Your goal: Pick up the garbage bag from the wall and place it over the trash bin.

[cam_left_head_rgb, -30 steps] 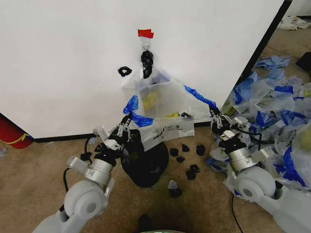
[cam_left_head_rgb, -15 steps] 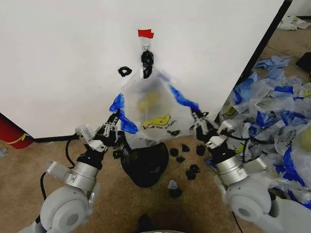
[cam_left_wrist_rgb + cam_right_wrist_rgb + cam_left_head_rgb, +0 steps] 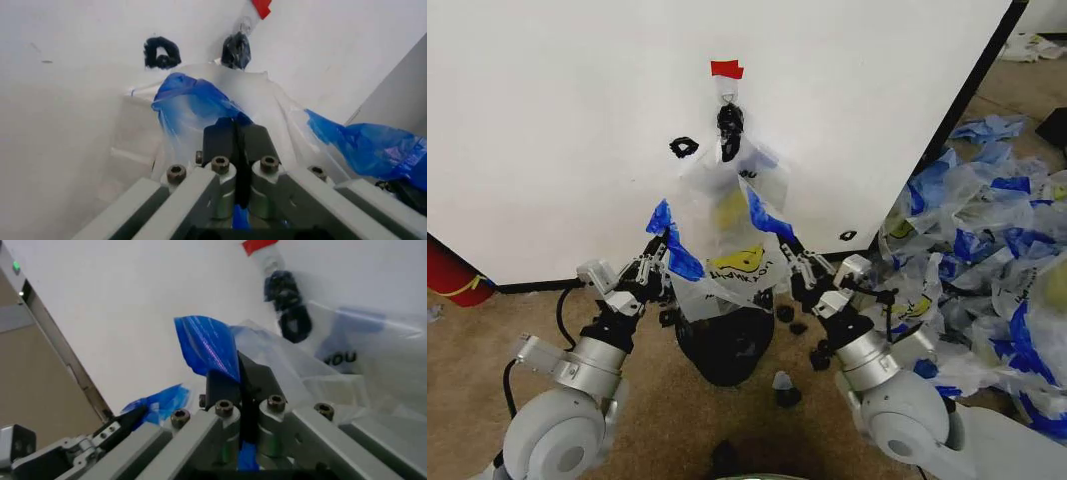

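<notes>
Garbage bag (image 3: 732, 235): thin translucent white plastic with a yellow smiley face, black lettering and blue handles. Its upper part hangs from the black clip (image 3: 729, 124) on the wall (image 3: 557, 130). The bag hangs down the wall face, directly above the trash bin (image 3: 723, 345), with its lower edge reaching the bin's rim. One blue handle is clamped in the left pincer (image 3: 659, 258), the other in the right pincer (image 3: 795, 258), drawing the lower bag apart on both sides.

Wall: large, flat, white panel; red tape piece (image 3: 726, 69) above the clip; black base strip at floor level.

Trash bin: small, round, black, standing on the floor just in front of the wall.
</notes>
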